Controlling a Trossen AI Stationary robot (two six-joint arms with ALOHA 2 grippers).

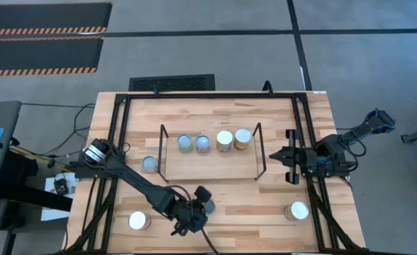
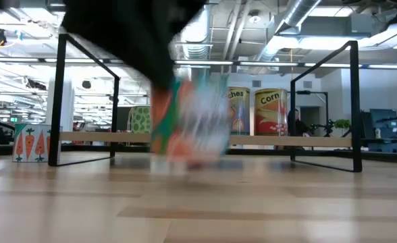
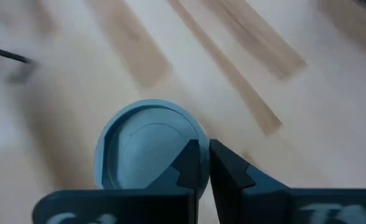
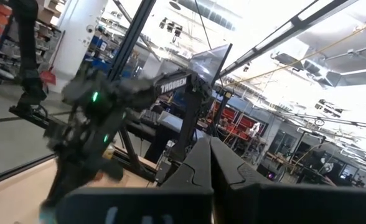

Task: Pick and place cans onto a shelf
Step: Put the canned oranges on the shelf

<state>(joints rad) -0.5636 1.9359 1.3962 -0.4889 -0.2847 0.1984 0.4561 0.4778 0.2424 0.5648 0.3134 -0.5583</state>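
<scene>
The left claw point(image 1: 198, 209) was at the near edge of the table point(image 1: 215, 191), just left of centre, with a blue-topped can point(image 3: 149, 146) right beside its fingers. In the left wrist view the fingers looked closed on the can's rim, one on each side of it, so it seemed to hold the can. The low view showed a blurred can with an orange label under the arm.

4 cans point(image 1: 214, 142) stood in a row on the shelf point(image 1: 210, 161). Another sat just left of the shelf, and 2 whitish-topped ones waited near the table's near-left and near-right corners.

These cans are probably stiff, fairly heavy for their size and smooth-sided, so a slipping grip seems the main risk. Taking one across the middle of its side wall looks safest.

The left arm stretched diagonally from the table's left side, wrist bent down. The right claw point(image 1: 292, 164) waited at the right of the shelf, fingers pressed together.
</scene>
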